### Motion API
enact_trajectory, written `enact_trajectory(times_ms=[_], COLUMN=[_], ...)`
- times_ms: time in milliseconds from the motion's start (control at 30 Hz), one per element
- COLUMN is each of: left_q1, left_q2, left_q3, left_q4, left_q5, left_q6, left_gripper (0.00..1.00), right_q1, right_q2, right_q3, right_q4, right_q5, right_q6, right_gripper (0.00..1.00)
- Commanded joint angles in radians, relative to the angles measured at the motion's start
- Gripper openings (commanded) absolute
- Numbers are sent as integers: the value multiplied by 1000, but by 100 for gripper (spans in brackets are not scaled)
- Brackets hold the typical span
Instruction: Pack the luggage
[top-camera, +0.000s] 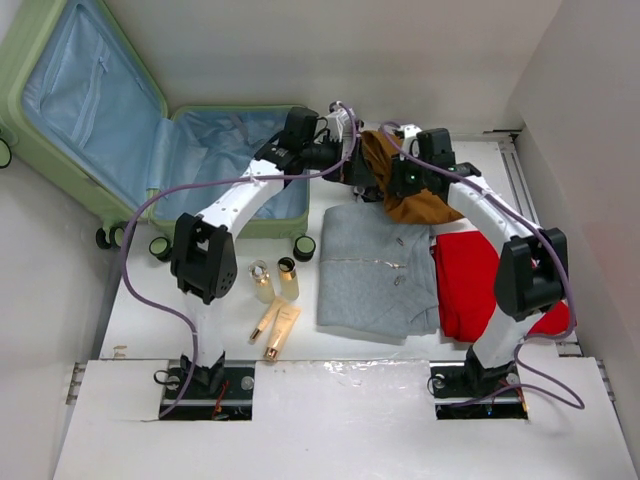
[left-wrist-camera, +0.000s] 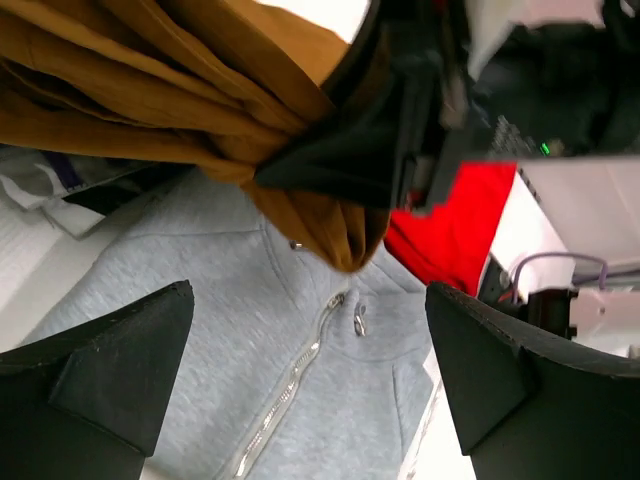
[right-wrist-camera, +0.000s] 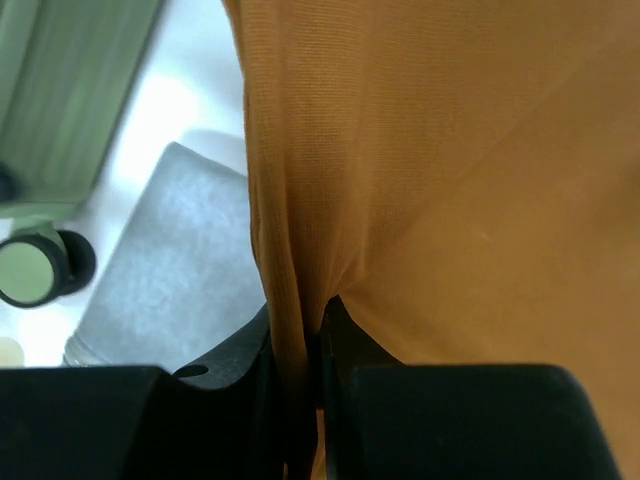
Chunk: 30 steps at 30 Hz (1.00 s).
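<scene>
- The luggage (top-camera: 262, 226) lies open at the far left of the surface, lid thrown back to the left and light blue lining exposed. No garment or toiletry shows in the parts of the lining the left arm does not cover.
- Progress, judged: packing is at an early stage. Nothing is seen stowed, and the first item is in transit.
- The brown garment (top-camera: 410, 195) hangs raised just right of the luggage's open base, above the far edge of the grey zip hoodie (top-camera: 375, 275).
- The right claw (right-wrist-camera: 320, 340) is clamped on a fold of the brown garment, jaws pinched nearly together. The luggage's green shell is to its left and below.
- The left claw (left-wrist-camera: 310, 370) has its jaws wide apart and grips nothing. It sits near the garment, between it and the luggage.
- Left to pack, outside the luggage: the grey hoodie, a folded red garment (top-camera: 470, 280) beside it, two small bottles (top-camera: 275, 280) and two tubes (top-camera: 275, 328) near the front wheels.
</scene>
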Motion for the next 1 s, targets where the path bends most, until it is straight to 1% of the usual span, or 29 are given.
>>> enact_trajectory(times_ms=[0,100,133,167,233,300,367,400,433,467,533,600,633,733,767,900,967], left_q1=[0,0,0,9,9,19,19,19,32,45,45,45,45,45,45,45,45], left_q2=[38,71,84,84,84,104,124,138,138,138,138,152,152,187,198,207,228], left_q3=[-14,-14,-14,-29,-53,-53,-53,-71,-100,-131,-200,-209,-218,-218,-218,-218,-206], left_q4=[72,72,72,81,107,133,167,208,350,433,620,682,745,830,889,930,930], left_q5=[-40,-70,-70,-70,-70,-54,-35,-14,18,70,85,85,85,85,85,60,51], left_q6=[-121,-160,-178,-187,-212,-230,-279,-321,-446,-512,-595,-638,-663,-786,-813,-875,-875], left_gripper=[100,100,100,100,100,100,100,100,100,100,100,100,100,100,100,100,100], right_q1=[40,49,49,17,-7,-18,-18,-8,-8,-8,-8,-8,-8,-8,-8,3,12], right_q2=[-7,-7,-7,-7,-18,-27,-27,-27,-27,-27,-27,-27,-27,-27,-27,-18,-7], right_q3=[41,21,21,7,7,35,45,35,20,-14,-43,-62,-71,-83,-83,-103,-117], right_q4=[260,282,294,305,329,329,329,329,329,329,329,351,351,375,375,385,385], right_q5=[-103,-112,-141,-154,-163,-174,-196,-209,-220,-220,-220,-255,-267,-309,-321,-321,-312], right_q6=[57,43,61,72,94,94,80,80,80,80,80,66,66,28,19,-33,-43], right_gripper=[0,0,0,0,0,0,0,0,0,0,0,0,0,0,0,0,0])
